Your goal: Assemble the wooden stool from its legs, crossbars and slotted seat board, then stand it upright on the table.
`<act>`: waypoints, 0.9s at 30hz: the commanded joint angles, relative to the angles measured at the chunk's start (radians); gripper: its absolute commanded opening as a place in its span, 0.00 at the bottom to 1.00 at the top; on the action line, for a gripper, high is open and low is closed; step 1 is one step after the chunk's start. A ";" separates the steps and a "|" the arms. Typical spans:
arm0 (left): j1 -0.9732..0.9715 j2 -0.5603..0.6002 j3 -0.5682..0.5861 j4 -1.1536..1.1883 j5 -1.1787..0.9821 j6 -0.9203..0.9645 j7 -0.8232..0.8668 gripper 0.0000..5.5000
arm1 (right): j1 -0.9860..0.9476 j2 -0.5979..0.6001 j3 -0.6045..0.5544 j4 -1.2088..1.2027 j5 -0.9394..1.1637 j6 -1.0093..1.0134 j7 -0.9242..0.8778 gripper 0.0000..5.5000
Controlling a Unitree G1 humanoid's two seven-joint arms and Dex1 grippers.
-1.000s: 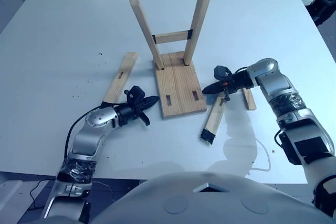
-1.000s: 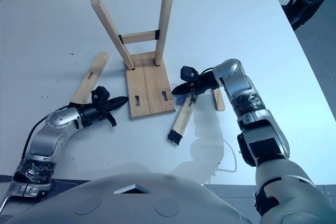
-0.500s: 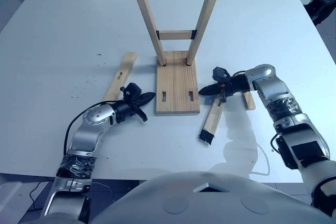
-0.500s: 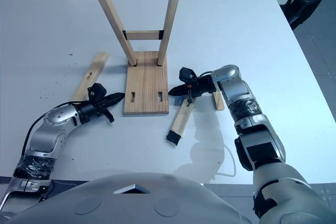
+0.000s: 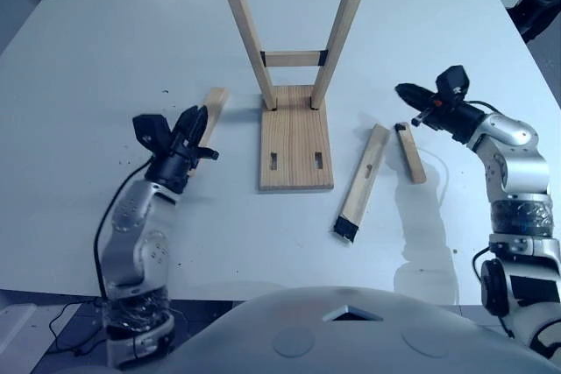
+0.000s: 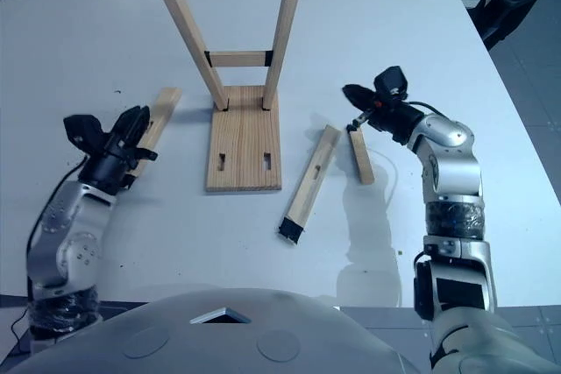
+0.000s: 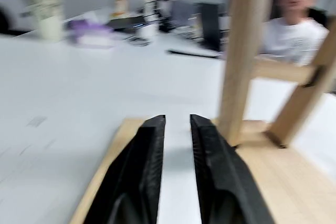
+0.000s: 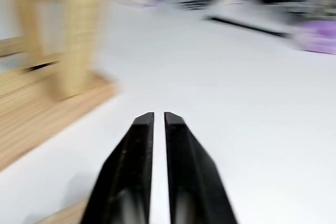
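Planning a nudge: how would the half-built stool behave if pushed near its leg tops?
Likely to tip rather than slide: the legs rise tall above the flat seat board. Probably stiff, since a crossbar braces both legs.

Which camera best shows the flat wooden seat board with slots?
The left eye view: the whole flat wooden seat board lies in sight, both empty slots plain; the right eye view matches it. The left wrist view catches one corner; the right wrist view, a blurred edge.
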 commanded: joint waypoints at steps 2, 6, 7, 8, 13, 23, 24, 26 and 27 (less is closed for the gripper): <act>0.123 -0.093 -0.135 -0.110 0.213 -0.063 0.164 0.33 | 0.201 0.078 -0.040 -0.165 -0.042 0.036 -0.208 0.22; 0.152 -0.122 -0.129 -0.131 0.261 -0.076 0.213 0.45 | 0.290 0.087 -0.038 -0.285 -0.027 0.108 -0.253 0.33; 0.159 -0.125 -0.131 -0.128 0.268 -0.081 0.217 0.48 | 0.307 0.087 -0.035 -0.313 -0.018 0.133 -0.254 0.36; 0.165 -0.130 -0.133 -0.124 0.273 -0.084 0.221 0.51 | 0.320 0.086 -0.033 -0.337 -0.010 0.154 -0.255 0.39; 0.261 -0.147 -0.172 -0.127 0.313 -0.102 0.232 0.65 | 0.382 0.081 -0.024 -0.454 0.048 0.298 -0.246 0.52; 0.423 -0.110 -0.161 -0.131 0.334 -0.123 0.188 0.76 | 0.571 0.060 -0.044 -0.583 0.086 0.398 -0.234 0.53; 0.425 -0.105 -0.159 -0.135 0.340 -0.122 0.187 0.76 | 0.575 0.063 -0.046 -0.589 0.092 0.407 -0.238 0.53; 0.420 -0.093 -0.154 -0.139 0.349 -0.124 0.181 0.76 | 0.591 0.069 -0.034 -0.601 0.091 0.419 -0.243 0.53; 0.417 -0.088 -0.151 -0.140 0.354 -0.125 0.180 0.76 | 0.600 0.072 -0.027 -0.606 0.093 0.427 -0.247 0.53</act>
